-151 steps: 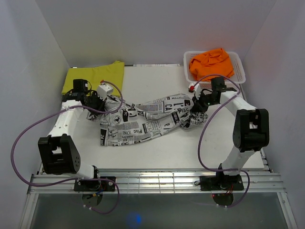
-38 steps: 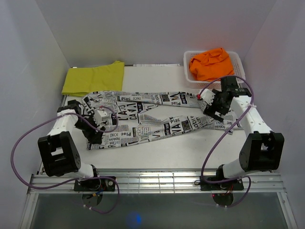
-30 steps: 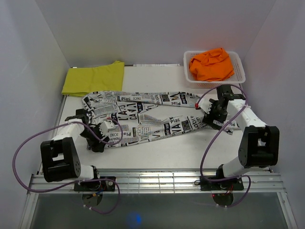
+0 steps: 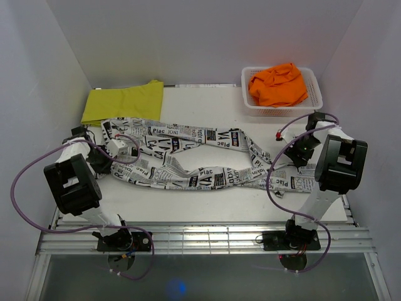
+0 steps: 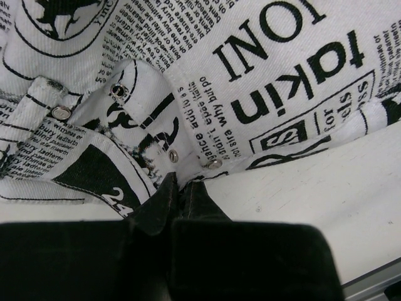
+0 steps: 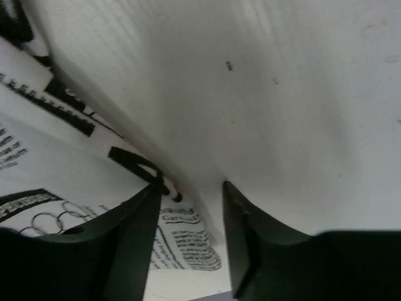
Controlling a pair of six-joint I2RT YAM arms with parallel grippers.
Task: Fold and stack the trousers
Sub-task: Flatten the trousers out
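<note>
The white cloth trousers with black newspaper print (image 4: 188, 157) lie stretched lengthwise across the worktop (image 4: 207, 106). Within the last two seconds the left gripper (image 5: 182, 187) has clamped its jaws on the waistband. The right gripper (image 6: 190, 188) straddles a leg hem, jaws apart. The trousers are still being spread out.

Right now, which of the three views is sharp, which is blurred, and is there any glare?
Top external: sharp, evenly lit, faint blue reflection at bottom. Left wrist: print on the newspaper-print trousers crisp, the left gripper nearly black. Right wrist: blurred throughout, the right gripper a dark soft shape.
</note>
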